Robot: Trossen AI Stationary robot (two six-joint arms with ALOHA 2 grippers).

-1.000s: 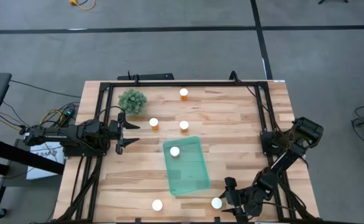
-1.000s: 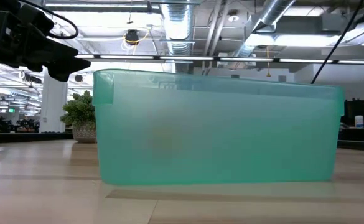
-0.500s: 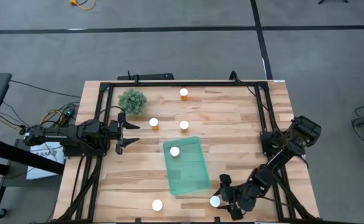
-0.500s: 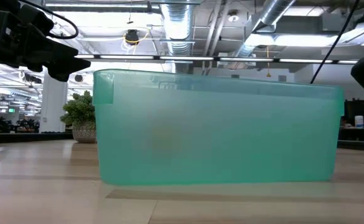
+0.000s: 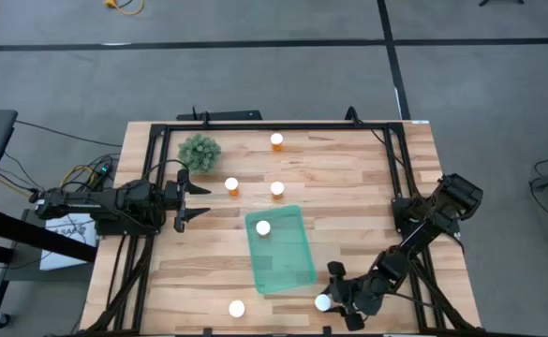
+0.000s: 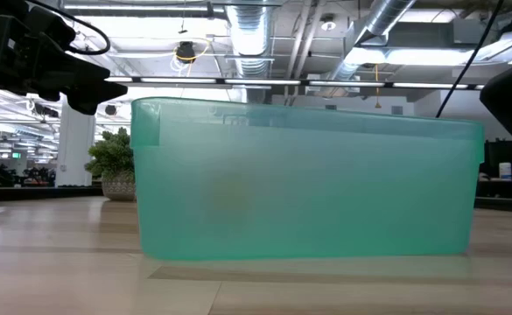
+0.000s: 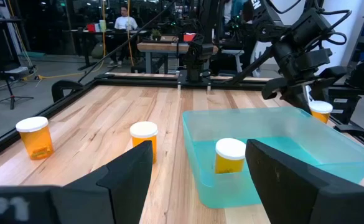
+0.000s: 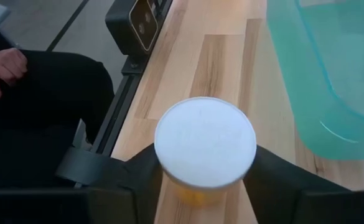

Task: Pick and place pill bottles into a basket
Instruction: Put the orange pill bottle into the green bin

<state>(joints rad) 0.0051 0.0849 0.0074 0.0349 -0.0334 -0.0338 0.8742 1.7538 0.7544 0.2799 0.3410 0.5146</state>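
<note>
The teal basket (image 5: 280,251) lies at the table's middle, with one white-capped orange pill bottle (image 5: 263,227) standing in it. Three bottles (image 5: 276,140) (image 5: 231,184) (image 5: 277,188) stand beyond it, and one (image 5: 237,308) stands near the front edge. My right gripper (image 5: 333,299) is low at the front, right of the basket. It has closed on another bottle (image 8: 205,142) that stands on the table. My left gripper (image 5: 199,199) is open and empty at the table's left side. My right gripper has its fingers (image 8: 138,177) level on both sides of the bottle's orange body (image 8: 200,194), below the cap, coming from the table's right. The fingers touch the bottle. The bottle stands upright on the table.
A small green plant (image 5: 199,150) stands at the far left. A black frame rail (image 5: 274,125) runs round the table. A person's hand (image 8: 4,65) and dark clothing show beyond the table's front edge, near my right gripper. The basket's wall (image 8: 318,74) lies close beside the bottle.
My right gripper has moved toward the table's left, along the front edge, until its fingers stand on either side of the bottle there. The bottle still stands on the table. My left arm has kept still.
</note>
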